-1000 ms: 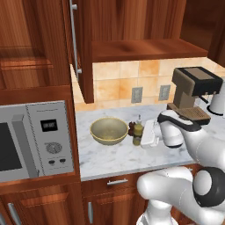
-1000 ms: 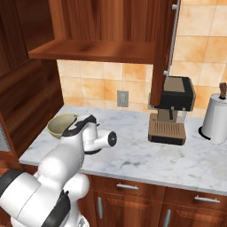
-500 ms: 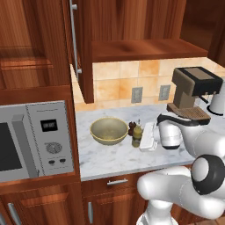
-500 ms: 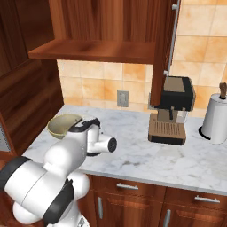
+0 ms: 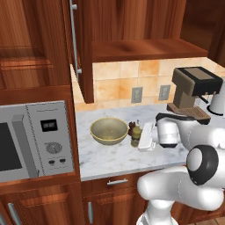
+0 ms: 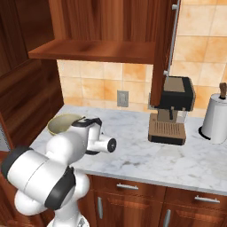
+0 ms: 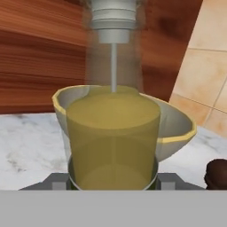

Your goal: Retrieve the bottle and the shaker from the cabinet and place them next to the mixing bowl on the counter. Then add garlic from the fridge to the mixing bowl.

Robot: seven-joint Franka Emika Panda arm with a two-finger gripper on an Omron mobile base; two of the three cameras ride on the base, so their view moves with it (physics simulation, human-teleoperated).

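Observation:
The bottle holds yellow liquid under a grey cap, and it stands upright between my fingertips. My gripper is shut on the bottle low down. Right behind it sits the yellow-green mixing bowl. The dark brown shaker peeks in at the right. In the left base view the bottle and the shaker stand close together just right of the bowl, with my gripper reaching in from the right. The bowl's rim shows behind my arm in the right base view.
A coffee machine stands on the marble counter to the right, with a paper towel roll beyond it. A microwave sits at the left. The open cabinet shelf hangs above, its door swung out.
My arm's elbow has swung a little forward and right. The gripper with the bottle has stayed beside the bowl and the shaker, barely shifting.

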